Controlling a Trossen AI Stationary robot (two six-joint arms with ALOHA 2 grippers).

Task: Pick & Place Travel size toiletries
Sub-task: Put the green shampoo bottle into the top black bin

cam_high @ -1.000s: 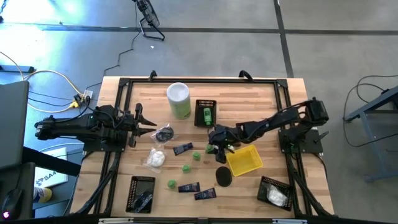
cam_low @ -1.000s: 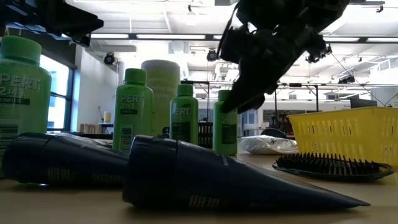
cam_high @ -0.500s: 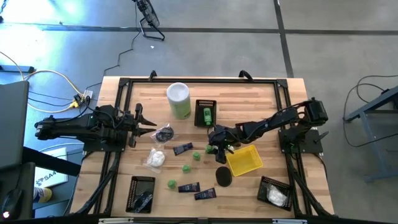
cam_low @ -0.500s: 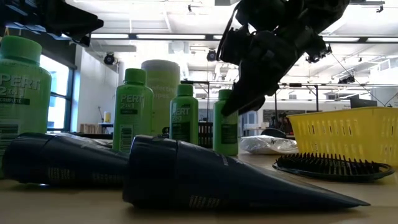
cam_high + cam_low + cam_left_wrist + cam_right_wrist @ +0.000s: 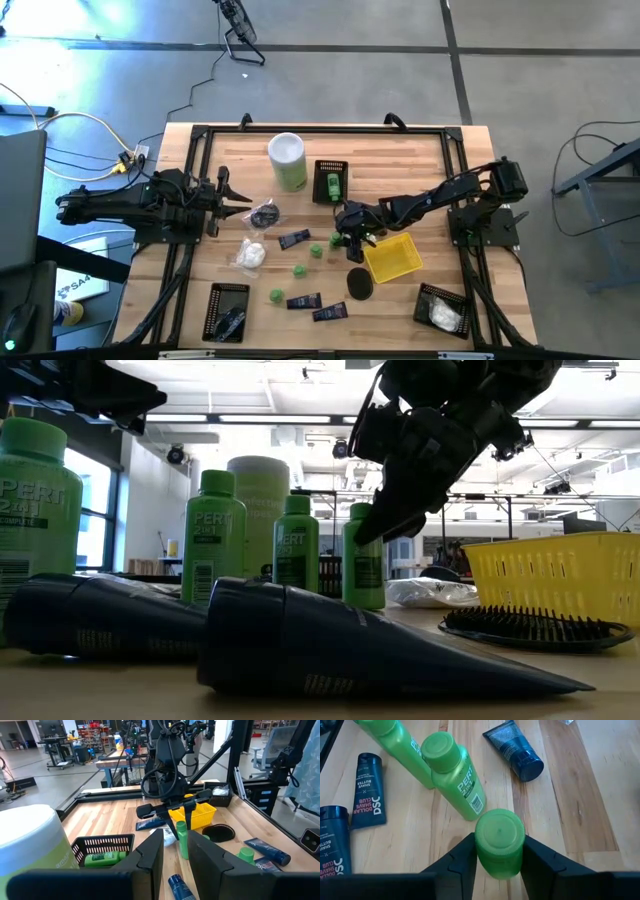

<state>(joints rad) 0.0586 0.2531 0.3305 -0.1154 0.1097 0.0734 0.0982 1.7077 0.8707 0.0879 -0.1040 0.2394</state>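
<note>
An upright little green bottle point(image 5: 499, 840) stands on the wood between the fingers of my right gripper point(image 5: 351, 240), left of the yellow basket point(image 5: 392, 257). More green bottles point(image 5: 317, 250) point(image 5: 299, 270) stand nearby on their bases. Dark navy tubes point(image 5: 294, 239) point(image 5: 303, 301), a white soft packet point(image 5: 250, 255) and a dark round piece point(image 5: 264, 215) lie flat on the table. My left gripper point(image 5: 176, 857) waits level over the table's left side, open with nothing between its fingers. My right gripper has the bottle's upper body point(image 5: 499, 865), just under the green cap, pinched between its two fingers point(image 5: 465, 857), one on either side. The fingers come slanting down from the table's right side. The bottle stays upright with its base point(image 5: 363, 600) on the table.
A tall white-and-green canister point(image 5: 287, 160) stands at the far side beside a black basket point(image 5: 331, 180) holding a green bottle. Two more black baskets point(image 5: 228, 312) point(image 5: 442, 307) sit at the near edge. A black round brush point(image 5: 360, 283) lies near the yellow basket.
My right gripper's fingers have closed in on the green bottle's sides without the arm shifting. The bottle has stayed upright where it stood.
</note>
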